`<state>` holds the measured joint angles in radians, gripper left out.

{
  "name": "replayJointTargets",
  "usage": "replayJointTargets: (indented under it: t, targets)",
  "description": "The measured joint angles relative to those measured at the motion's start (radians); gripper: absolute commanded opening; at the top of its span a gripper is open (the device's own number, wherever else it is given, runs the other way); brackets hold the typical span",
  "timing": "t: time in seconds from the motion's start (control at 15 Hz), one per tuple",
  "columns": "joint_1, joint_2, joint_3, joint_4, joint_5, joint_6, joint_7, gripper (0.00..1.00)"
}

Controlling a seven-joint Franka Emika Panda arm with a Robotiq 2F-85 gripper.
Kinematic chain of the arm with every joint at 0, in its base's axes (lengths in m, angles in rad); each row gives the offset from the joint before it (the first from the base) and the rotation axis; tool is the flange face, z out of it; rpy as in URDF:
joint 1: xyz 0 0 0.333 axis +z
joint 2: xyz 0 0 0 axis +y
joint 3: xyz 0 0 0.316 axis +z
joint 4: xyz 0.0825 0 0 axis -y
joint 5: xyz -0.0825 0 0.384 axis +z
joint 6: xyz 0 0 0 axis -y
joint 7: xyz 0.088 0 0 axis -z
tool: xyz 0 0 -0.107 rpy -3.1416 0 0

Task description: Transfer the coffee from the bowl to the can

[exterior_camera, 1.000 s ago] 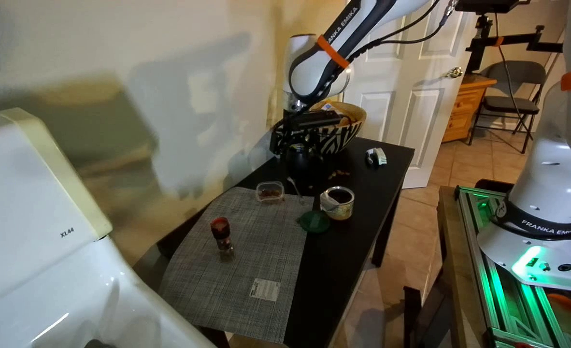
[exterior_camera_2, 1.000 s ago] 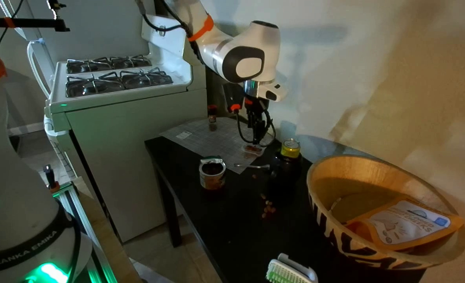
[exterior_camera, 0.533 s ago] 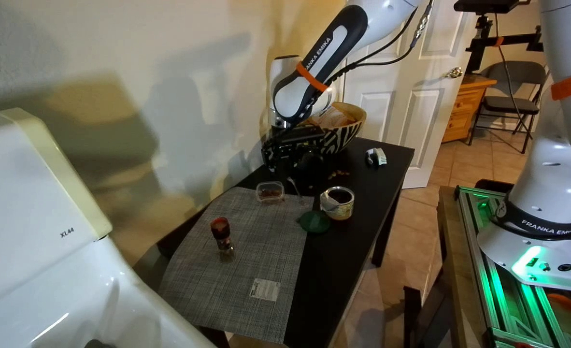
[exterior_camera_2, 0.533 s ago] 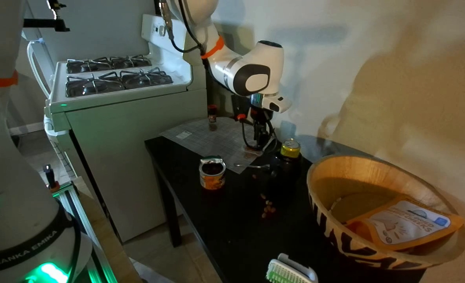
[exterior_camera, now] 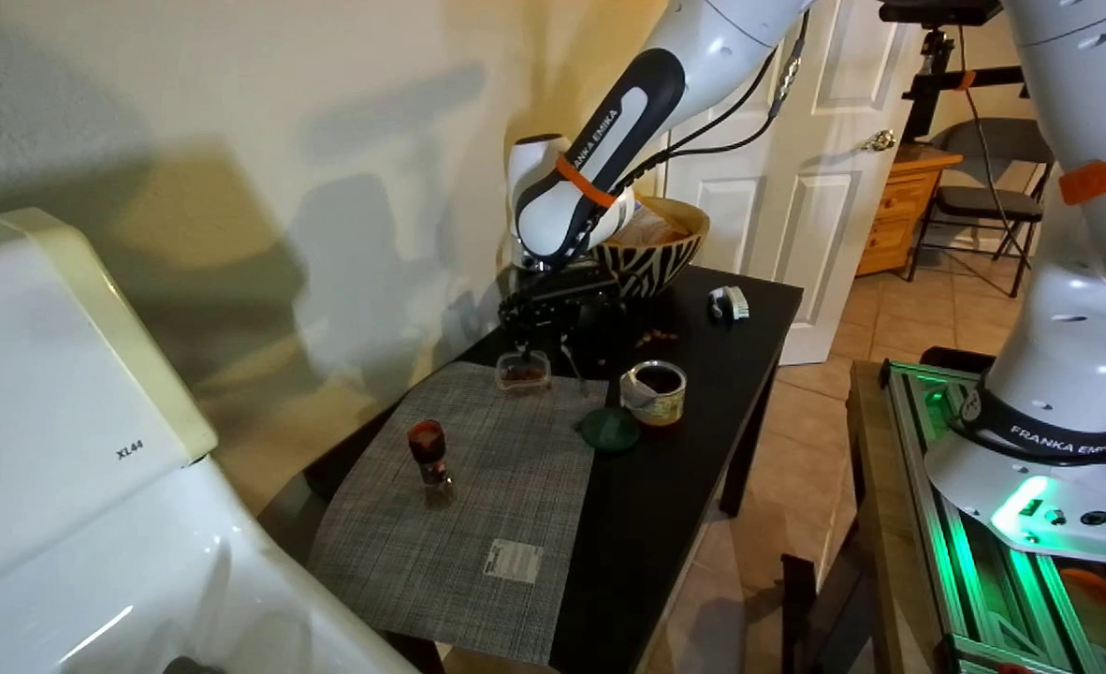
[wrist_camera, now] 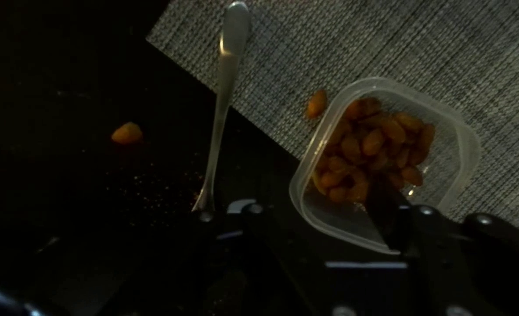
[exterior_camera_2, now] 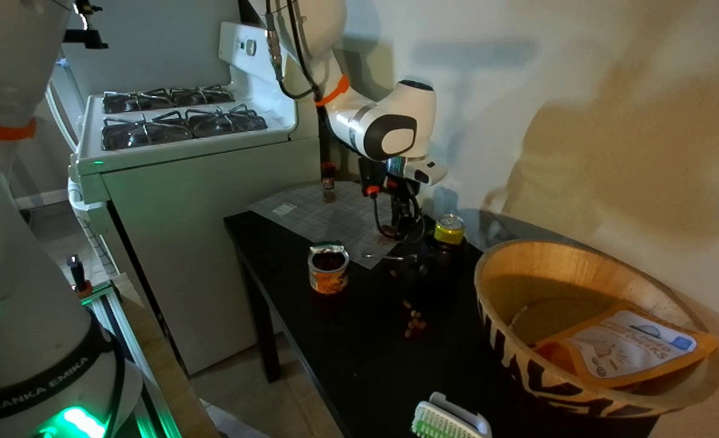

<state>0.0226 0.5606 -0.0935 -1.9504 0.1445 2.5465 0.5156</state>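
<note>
In an exterior view, the gripper point(exterior_camera: 544, 344) hangs lower than half a second ago: its tip, which had a gap below it then, now overlaps the far rim of the clear container point(exterior_camera: 522, 388) at 7 o'clock. The small can-like bowl point(exterior_camera: 665, 409), dark inside, stands at 4 o'clock from the gripper, unmoved, with a green lid point(exterior_camera: 609, 430) near it at 8 o'clock.

In an exterior view, a striped basket point(exterior_camera_2: 521, 368) sits at 4 o'clock from the gripper and the bowl at 8, both as before; the gripper has sunk and hides more of the container.

In the wrist view, the jaws stand spread, and one finger point(wrist_camera: 384, 210) crosses the container's 6 o'clock side, over brown nut-like pieces point(wrist_camera: 373, 142); whether it dips inside, I cannot tell. A loose piece lies just outside, between 10 and 11 o'clock, on the grey placemat point(wrist_camera: 483, 52). Further out, at about 10 o'clock, a metal utensil point(wrist_camera: 228, 66) lies across the placemat's edge.
</note>
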Motion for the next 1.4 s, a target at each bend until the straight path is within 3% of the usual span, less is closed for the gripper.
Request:
replayJointTargets:
  t: [0.2,0.33,0.4,0.47,0.6,1.07,1.4]
  targets:
    - [0.014,0.025,-0.010,0.018,0.000,0.000,0.013,0.51]
    - [0.022,0.040,-0.016,0.029,0.000,0.000,0.018,0.44]
    - [0.024,0.048,-0.020,0.034,0.000,0.000,0.020,0.37]
    - [0.026,0.055,-0.023,0.039,0.000,0.000,0.024,0.20]
    - [0.030,0.068,-0.030,0.045,0.000,0.000,0.031,0.04]
    - [0.065,0.023,-0.058,0.040,-0.039,-0.002,0.034,0.04]
    - [0.100,-0.174,-0.059,-0.104,-0.096,-0.003,0.028,0.04]
